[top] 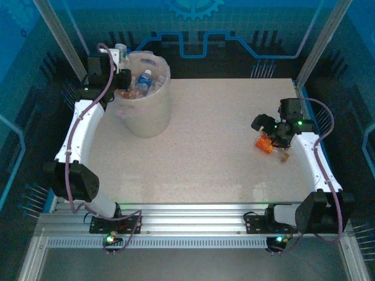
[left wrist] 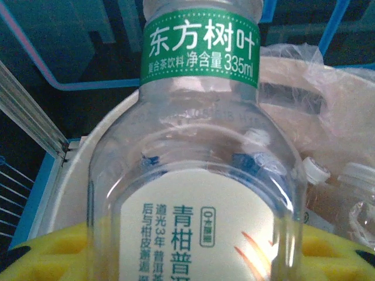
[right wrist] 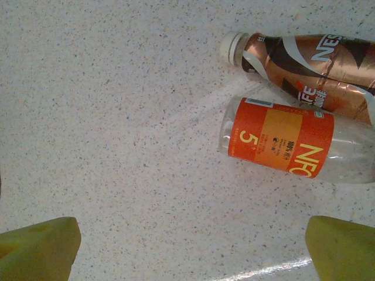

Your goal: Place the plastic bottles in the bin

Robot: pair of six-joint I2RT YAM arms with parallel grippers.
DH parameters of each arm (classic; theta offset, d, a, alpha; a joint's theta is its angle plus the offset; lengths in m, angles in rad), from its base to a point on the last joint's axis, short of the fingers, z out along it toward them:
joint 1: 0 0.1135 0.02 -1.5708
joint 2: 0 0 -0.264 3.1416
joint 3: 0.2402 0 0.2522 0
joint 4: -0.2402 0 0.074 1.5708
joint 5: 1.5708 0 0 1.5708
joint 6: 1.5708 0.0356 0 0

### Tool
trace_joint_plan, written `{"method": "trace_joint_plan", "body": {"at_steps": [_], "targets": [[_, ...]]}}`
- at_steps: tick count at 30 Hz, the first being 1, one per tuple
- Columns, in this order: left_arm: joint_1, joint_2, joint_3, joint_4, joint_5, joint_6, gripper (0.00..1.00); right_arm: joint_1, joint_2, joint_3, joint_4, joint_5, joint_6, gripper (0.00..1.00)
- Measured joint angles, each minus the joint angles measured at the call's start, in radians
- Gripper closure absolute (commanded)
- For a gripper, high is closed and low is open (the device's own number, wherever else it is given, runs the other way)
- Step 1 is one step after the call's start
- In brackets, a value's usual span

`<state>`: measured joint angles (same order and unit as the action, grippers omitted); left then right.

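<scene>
The bin (top: pixel 146 117) stands far left on the worktop (top: pixel 222 170). The left pincer (left wrist: pixel 193 257) pinches a green-label bottle (left wrist: pixel 199 175) at its rim. It should go over the middle, then let go. The right pincer (right wrist: pixel 193 252) is spread wide near an orange-label bottle (right wrist: pixel 281 140) lying at the right. It should line up over that first.

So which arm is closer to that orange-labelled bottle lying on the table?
Right. The right gripper hovers open just above the orange-labelled bottle; the left gripper is across the table at the bin rim, holding a clear bottle.
</scene>
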<state>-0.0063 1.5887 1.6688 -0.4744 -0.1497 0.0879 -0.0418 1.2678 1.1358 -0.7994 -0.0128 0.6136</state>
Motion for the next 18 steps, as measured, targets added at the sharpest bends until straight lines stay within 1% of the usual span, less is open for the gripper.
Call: {"method": "trace_joint_plan", "body": {"at_steps": [3,8,10,12,15,18], "targets": [[0.0,0.0,-0.016,0.004,0.01,-0.011,0.35,0.008,0.007,0.0,0.0,0.004,0.0,0.0],[0.0,0.002,-0.017,0.009,0.012,-0.029,0.19,0.011,0.014,0.0,0.0,0.006,0.0,0.0],[0.0,0.002,-0.017,0.008,0.009,-0.037,0.15,0.011,0.014,0.0,0.0,0.006,0.0,0.0],[0.0,0.0,-0.021,0.009,0.004,-0.041,0.13,0.011,0.014,0.0,0.0,0.006,0.0,0.0],[0.0,-0.011,-0.034,0.008,-0.01,-0.044,0.07,0.011,0.015,0.0,0.0,0.006,0.0,0.0],[0.0,-0.027,-0.043,0.008,-0.018,-0.045,0.04,0.011,0.015,0.001,-0.001,0.01,-0.001,0.0]]}}
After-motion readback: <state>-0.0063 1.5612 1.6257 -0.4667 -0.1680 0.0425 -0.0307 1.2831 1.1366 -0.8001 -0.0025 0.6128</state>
